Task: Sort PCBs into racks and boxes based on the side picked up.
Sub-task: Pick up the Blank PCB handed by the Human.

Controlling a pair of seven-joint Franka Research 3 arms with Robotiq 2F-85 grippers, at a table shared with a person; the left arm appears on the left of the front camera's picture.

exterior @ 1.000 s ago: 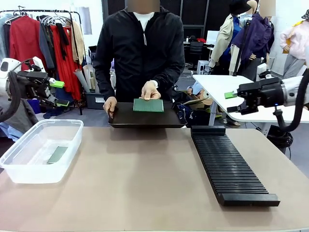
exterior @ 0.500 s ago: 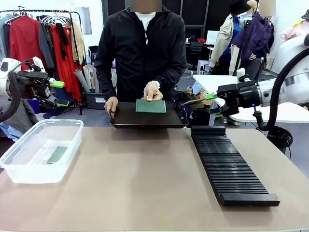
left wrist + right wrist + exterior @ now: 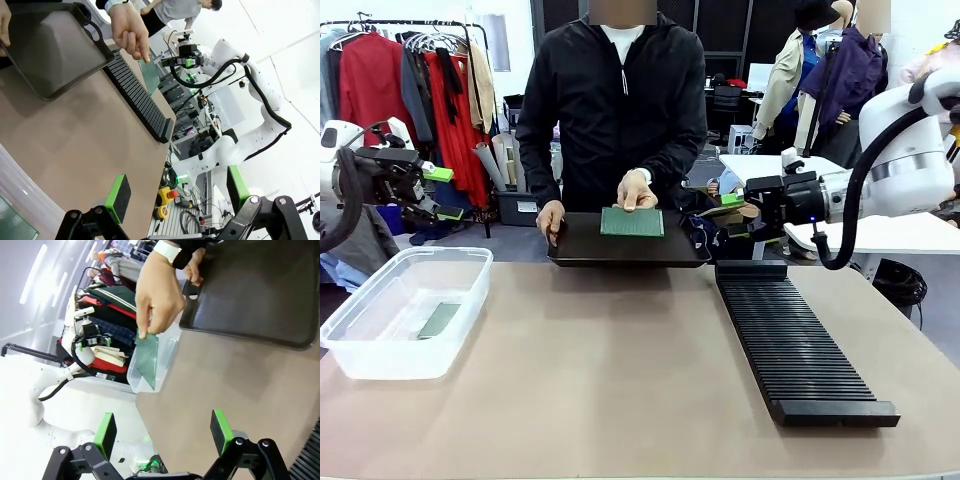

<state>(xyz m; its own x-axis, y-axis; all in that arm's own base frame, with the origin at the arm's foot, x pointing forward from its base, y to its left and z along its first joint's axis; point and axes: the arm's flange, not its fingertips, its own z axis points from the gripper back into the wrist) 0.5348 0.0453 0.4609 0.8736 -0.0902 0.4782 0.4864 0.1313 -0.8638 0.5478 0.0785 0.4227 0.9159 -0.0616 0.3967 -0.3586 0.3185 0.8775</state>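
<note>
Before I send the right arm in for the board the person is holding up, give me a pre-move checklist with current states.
1. Right gripper open: ok, jaws wide.
2. PCB offered: ok, the person's hand holds it by its top edge above the black tray.
3. Right gripper at the PCB: not ok, there is a gap between them.
4. Which PCB face is presented: cannot tell.
5. Rack slots free: ok, none filled.
6. Left gripper out of the way: ok, open, off at the left near the clear box.

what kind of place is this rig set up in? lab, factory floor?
Looks like an indoor robotics lab or demo space, not a factory: a table with a slotted rack and clear tub, a rail of hanging clothes behind, a white desk beyond.
</note>
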